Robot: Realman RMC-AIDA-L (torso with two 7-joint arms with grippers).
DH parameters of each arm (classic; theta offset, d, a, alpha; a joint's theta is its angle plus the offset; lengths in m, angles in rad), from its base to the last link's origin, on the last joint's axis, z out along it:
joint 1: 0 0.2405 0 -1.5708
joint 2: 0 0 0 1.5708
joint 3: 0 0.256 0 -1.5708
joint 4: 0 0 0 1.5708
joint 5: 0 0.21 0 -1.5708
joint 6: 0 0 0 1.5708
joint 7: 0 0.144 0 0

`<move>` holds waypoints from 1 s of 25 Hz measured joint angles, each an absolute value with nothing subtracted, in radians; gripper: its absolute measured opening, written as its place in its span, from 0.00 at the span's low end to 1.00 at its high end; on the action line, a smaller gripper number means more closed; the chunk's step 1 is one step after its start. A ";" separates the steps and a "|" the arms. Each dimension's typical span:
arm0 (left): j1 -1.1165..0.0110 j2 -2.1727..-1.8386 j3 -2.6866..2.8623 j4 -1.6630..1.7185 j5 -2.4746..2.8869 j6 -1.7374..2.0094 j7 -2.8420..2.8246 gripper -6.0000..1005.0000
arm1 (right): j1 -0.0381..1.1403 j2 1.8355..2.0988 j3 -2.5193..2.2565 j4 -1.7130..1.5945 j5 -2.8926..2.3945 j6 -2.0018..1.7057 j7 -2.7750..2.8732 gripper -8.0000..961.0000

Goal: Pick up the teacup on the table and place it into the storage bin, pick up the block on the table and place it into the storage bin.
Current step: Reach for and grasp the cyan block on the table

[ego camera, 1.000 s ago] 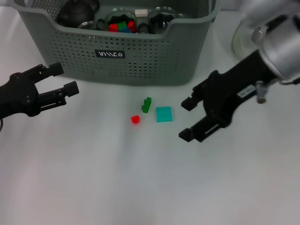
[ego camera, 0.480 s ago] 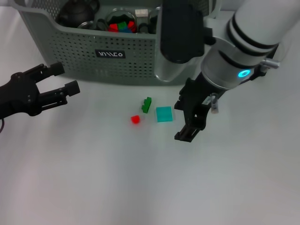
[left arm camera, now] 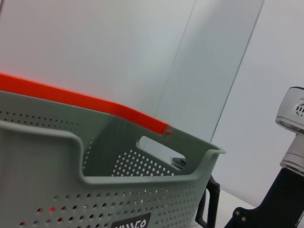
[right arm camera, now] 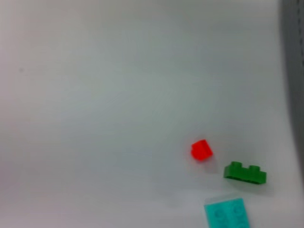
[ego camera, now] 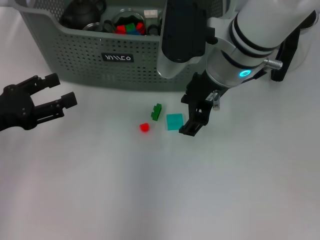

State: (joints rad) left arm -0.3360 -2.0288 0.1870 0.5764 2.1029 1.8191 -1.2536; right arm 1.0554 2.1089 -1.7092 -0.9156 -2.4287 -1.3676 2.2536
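The bin [ego camera: 135, 55] stands at the table's [ego camera: 150, 190] far side, holding a dark teapot [ego camera: 82, 12] and small blocks. The right gripper [ego camera: 192, 112], fingers apart, hangs just beside the teal block [ego camera: 174, 121]; the left gripper [ego camera: 55, 92] waits open, well left. A green block [ego camera: 157, 111] and red block [ego camera: 144, 127] lie nearby.

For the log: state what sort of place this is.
Probably a lab test bench: a plain white table, a storage bin of mixed items, toy blocks such as the teal block, and a glass partition behind.

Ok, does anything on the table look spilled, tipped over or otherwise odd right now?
Nothing stands out. Three blocks, red, green and teal, lie loose before the storage bin; the right claw hangs open beside the teal one, the left claw open, off to the side.
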 joint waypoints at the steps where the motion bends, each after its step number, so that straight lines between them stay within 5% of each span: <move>1: -0.333 -2.028 0.187 0.577 2.103 1.816 -1.254 0.86 | 1.061 2.110 -1.711 -0.897 -2.428 -1.354 2.251 0.83; 25: -0.334 -2.032 0.184 0.569 2.100 1.799 -1.253 0.86 | 1.099 2.119 -1.869 -0.697 -2.293 -1.102 2.241 0.83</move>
